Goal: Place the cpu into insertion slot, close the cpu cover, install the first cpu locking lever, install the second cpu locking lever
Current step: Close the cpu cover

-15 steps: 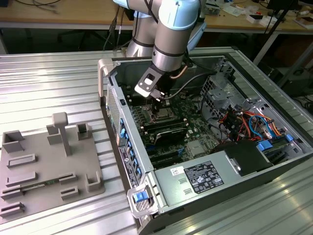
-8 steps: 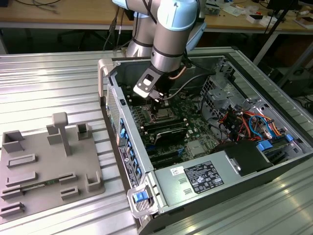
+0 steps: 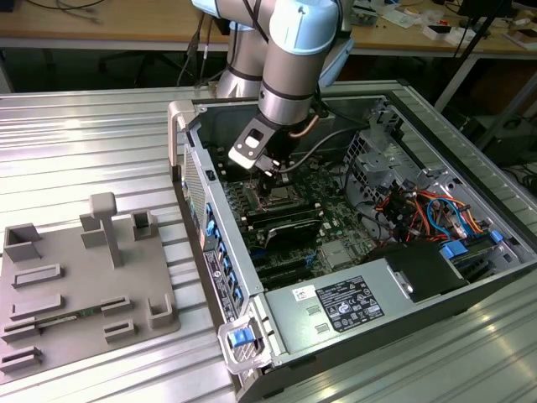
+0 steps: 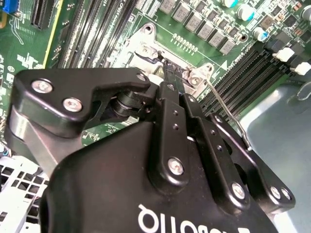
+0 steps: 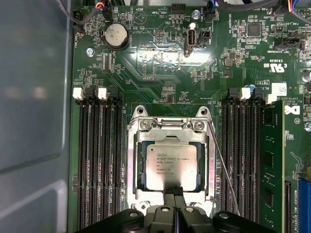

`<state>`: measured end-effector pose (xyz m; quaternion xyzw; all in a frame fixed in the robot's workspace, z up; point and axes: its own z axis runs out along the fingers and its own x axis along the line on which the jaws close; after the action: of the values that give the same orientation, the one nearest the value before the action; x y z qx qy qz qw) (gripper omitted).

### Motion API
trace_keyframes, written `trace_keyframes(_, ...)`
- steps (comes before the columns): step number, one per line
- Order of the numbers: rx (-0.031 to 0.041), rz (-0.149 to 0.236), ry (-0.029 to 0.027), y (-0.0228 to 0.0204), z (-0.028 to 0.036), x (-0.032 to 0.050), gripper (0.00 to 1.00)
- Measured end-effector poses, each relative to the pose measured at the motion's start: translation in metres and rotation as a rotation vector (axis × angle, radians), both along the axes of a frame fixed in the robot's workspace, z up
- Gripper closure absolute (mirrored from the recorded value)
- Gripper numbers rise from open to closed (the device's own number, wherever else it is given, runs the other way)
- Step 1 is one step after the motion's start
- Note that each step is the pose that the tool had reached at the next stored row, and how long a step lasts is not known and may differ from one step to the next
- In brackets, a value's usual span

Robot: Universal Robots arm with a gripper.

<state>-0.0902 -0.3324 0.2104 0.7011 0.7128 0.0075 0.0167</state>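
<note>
the black two-fingered gripper (image 5: 173,190) on the pale blue and silver robot arm (image 3: 294,59) reached down inside the open grey metal computer case (image 3: 214,218), low over the green motherboard (image 5: 160,63). its fingers (image 5: 168,196) were pressed together with only a hairline seam between them, and nothing could be seen held in them. in the second wrist view the gripper (image 4: 167,68) narrowed to one joined tip that sat right at the edge of the socket area.

the small flat square cpu with a silver-grey metal top (image 5: 171,166) lay directly ahead of the fingertips, seated flat in the square black insertion slot (image 5: 141,160). the thin silvery metal cpu cover frame (image 5: 132,165) lay down around the chip, its cut-out centre showing the chip's top. the fingertips met the near edge of this frame; whether they pressed on it i could not tell.

a thin bright wire locking lever (image 5: 221,165) ran along one side of the frame, just beside the fingers, and slanted outward over the long black memory slots (image 5: 240,160). in the second wrist view the same lever (image 4: 227,114) stood clear of the frame.

more long black memory slots (image 5: 99,165) lay on the other side of the fingers. in the exterior view the gripper (image 3: 270,175) hung over the board, with a grey labelled power supply box (image 3: 336,306) well apart from it.
</note>
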Motion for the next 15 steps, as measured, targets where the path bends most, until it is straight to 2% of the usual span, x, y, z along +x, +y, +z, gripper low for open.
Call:
trace_keyframes(8,0.0001,0.000,-0.0001,0.0000,0.0012,0.0024,0.89)
trace_keyframes(11,0.0002,0.000,0.0003,0.0000,0.0012,0.0113,0.89)
trace_keyframes(13,0.0001,0.000,0.0027,0.0000,0.0012,0.0245,0.89)
trace_keyframes(15,0.0002,0.000,0.0048,0.0000,0.0011,0.0304,0.89)
